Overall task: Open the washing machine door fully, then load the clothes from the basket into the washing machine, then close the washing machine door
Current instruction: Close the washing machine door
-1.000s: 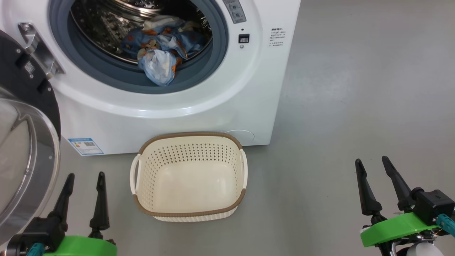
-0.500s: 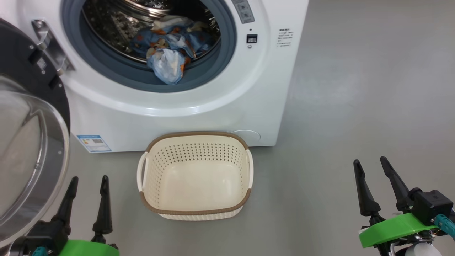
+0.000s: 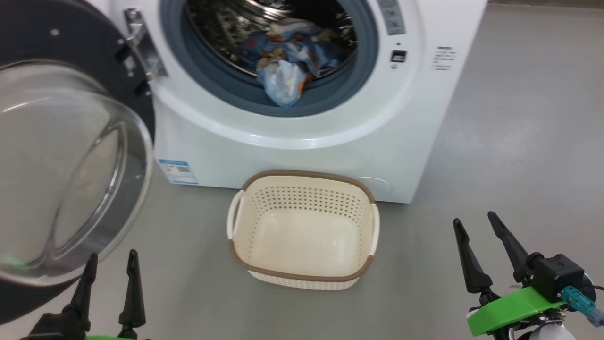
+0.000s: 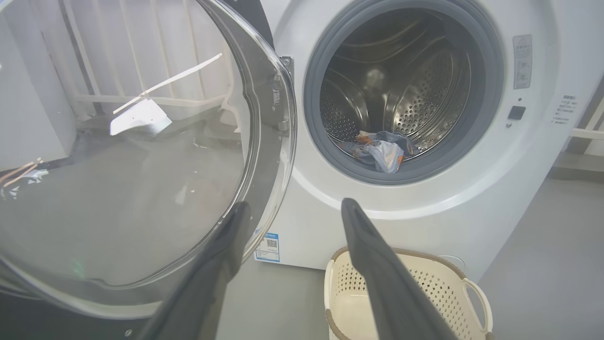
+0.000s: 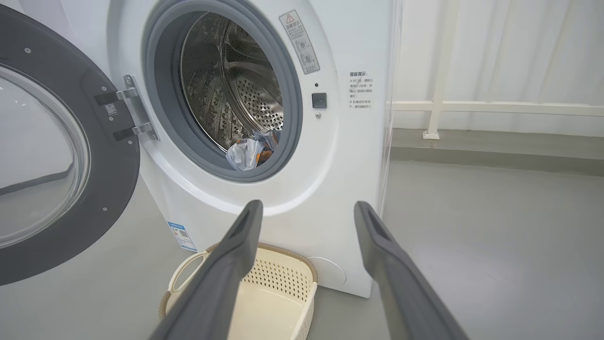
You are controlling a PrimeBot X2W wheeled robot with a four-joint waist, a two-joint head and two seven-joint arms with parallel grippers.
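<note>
The washing machine (image 3: 292,151) stands with its door (image 3: 71,165) swung wide open to the left, glass bowl toward me. The clothes (image 3: 288,71), light-blue and printed, lie inside the steel drum, also seen as clothes (image 4: 380,151) and clothes (image 5: 250,152). On the floor in front sits the cream basket (image 3: 302,231) with nothing in it. My left gripper (image 3: 111,257) is open at the lower left, just below the door's rim and apart from it. My right gripper (image 3: 474,222) is open at the lower right, well right of the basket.
Grey floor (image 3: 519,141) stretches to the right of the washer. A white railing and curtain (image 5: 472,104) run along the wall behind it. A blue label sticker (image 3: 177,171) marks the washer's lower left front.
The head camera has turned left, so washer and basket sit further right in view and more of the door shows. Both grippers stay open and low.
</note>
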